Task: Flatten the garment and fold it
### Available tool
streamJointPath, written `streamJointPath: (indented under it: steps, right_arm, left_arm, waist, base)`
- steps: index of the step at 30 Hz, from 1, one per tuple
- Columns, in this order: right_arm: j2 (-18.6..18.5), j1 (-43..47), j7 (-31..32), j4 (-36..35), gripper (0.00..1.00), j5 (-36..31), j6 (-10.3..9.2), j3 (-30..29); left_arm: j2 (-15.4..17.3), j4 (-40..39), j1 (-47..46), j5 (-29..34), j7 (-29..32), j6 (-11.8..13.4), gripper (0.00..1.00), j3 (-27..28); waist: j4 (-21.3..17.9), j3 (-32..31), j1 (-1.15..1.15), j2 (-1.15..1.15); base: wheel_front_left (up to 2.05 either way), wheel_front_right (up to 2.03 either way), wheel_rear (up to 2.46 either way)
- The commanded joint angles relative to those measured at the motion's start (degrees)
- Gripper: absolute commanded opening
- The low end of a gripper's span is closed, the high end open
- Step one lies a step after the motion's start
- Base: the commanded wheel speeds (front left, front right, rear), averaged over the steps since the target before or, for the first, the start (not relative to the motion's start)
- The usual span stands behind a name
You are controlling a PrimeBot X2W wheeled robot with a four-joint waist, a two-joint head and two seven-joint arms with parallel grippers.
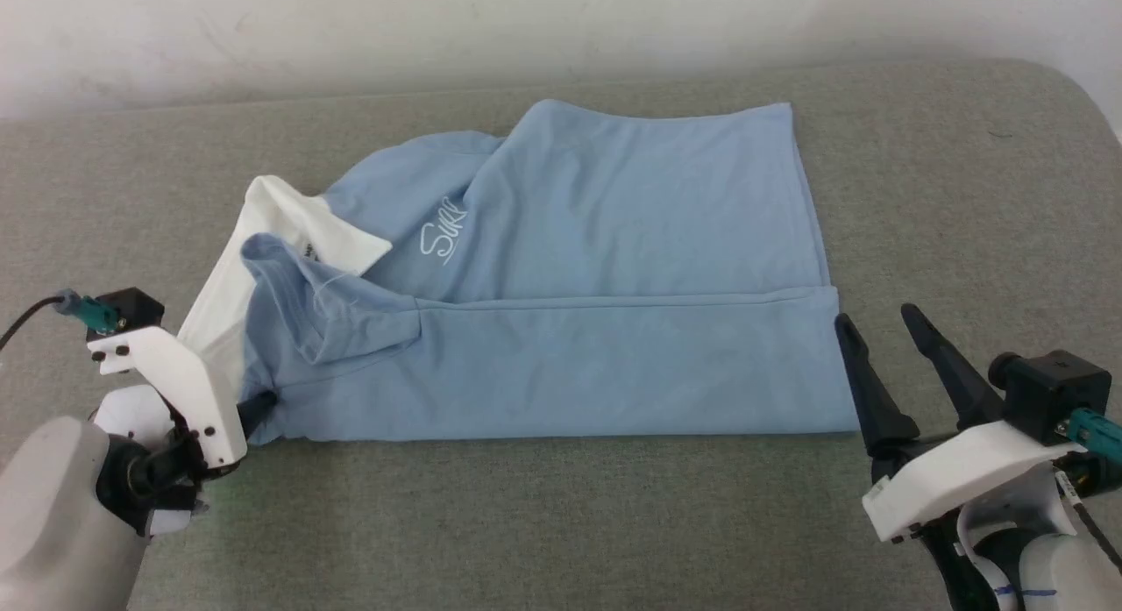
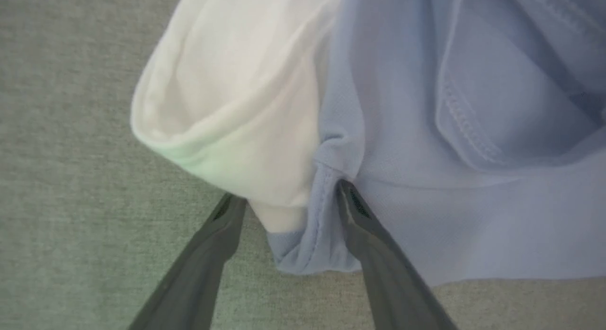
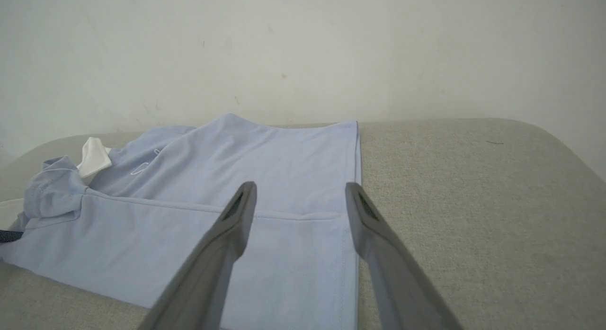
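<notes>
The garment (image 1: 614, 330) lies partly folded along its length in the middle of the grey tabletop (image 1: 526, 523) — one shirt, one white collar (image 1: 280, 216), two claws. It looks light, soft and limp, likely to sag when lifted, so the seamed corners seem the best holds. The left claw (image 2: 289, 197) stands wide open astride the shoulder corner, clamping nothing; the right claw (image 1: 875, 315) — equally wide — waits empty beside the hem.

The garment (image 1: 614, 269) lies folded lengthwise on the grey pad (image 1: 561, 523), white collar (image 1: 280, 216) at its left end, script logo (image 1: 443, 230) just beside that. Left gripper (image 1: 254, 411) touches the garment's near left corner; right gripper (image 1: 877, 317), fingers spread wide, sits just off its near right corner
</notes>
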Motion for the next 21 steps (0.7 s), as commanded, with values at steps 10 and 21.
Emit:
streamJointPath:
  steps: [10, 21]
  right_arm:
    - [-2.39, -1.33, 14.01, 8.44, 1.00, 7.34, -0.04, -4.44]
    - [-3.98, -11.55, 24.77, 23.61, 1.00, 10.60, -0.04, -2.73]
  left_arm:
    - [-3.77, 3.60, 2.55, -1.19, -0.54, -2.40, 0.00, -2.25]
    - [-3.87, -2.57, 2.55, -0.25, -6.88, -2.87, 0.00, -1.06]
  waist:
    - [-1.53, 0.17, 0.00, 0.00]
    - [1.11, 0.87, 0.00, 0.00]
  base:
    - [0.00, 0.00, 0.00]
    - [0.00, 0.00, 0.00]
